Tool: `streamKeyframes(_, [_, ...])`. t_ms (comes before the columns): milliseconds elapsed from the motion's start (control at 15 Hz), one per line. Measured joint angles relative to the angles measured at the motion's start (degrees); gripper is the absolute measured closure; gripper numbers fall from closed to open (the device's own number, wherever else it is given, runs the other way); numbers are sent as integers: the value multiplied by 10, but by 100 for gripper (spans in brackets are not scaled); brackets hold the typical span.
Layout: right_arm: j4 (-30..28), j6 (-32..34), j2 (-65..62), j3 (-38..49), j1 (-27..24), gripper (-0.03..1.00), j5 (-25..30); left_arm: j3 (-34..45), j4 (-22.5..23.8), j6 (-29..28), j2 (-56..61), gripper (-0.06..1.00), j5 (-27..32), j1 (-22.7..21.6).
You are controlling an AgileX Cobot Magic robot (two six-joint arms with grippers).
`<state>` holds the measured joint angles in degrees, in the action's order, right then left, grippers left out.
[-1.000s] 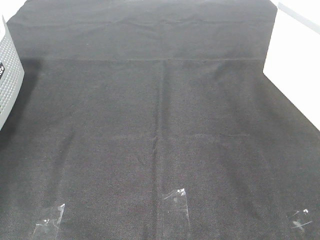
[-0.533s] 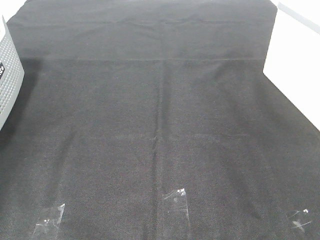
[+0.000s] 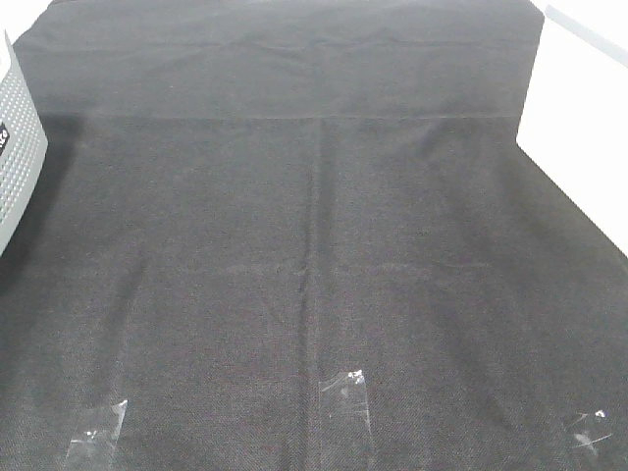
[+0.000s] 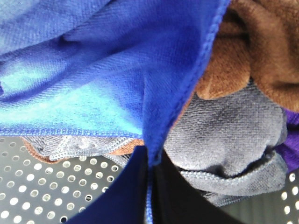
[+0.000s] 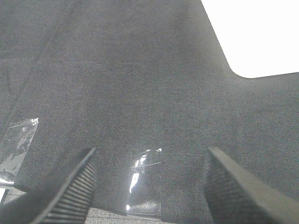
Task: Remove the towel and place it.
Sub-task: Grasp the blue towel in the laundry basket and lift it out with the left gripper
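Blue towel [image 4: 117,70] is seemingly pinched by the closed left gripper [image 4: 152,186] in the basket [image 4: 46,186], not yet lifted out or placed, with the right gripper [image 5: 152,163] spread.

My high camera looks down from far above onto the black cloth [image 3: 314,245], so I see most of it. My right wrist camera sits low and close to that same cloth, looking along it between the 2 spread fingers of the right gripper [image 5: 152,154]. These 2 views share the cloth and the clear tape pieces [image 3: 345,397]. My left wrist camera is very near the towel [image 4: 107,70], which fills most of its view, with a holed grey surface [image 4: 42,186] behind. The high view has a holed grey thing [image 3: 20,147] at its left edge. I cannot tell if it is the same.
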<state>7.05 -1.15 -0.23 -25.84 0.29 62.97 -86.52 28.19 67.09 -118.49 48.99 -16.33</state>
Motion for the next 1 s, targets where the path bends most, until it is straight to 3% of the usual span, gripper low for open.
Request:
streamKeyframes(467, [1,0,0,0,0,33,0,-45,-3,-91,69,94,5,32])
streamKeyframes(800, [1,0,0,0,0,33,0,-45,-38,-92,138,94,8,45])
streamKeyframes(1000, [1,0,0,0,0,33,0,-45,-93,-98,184,94,-2,45])
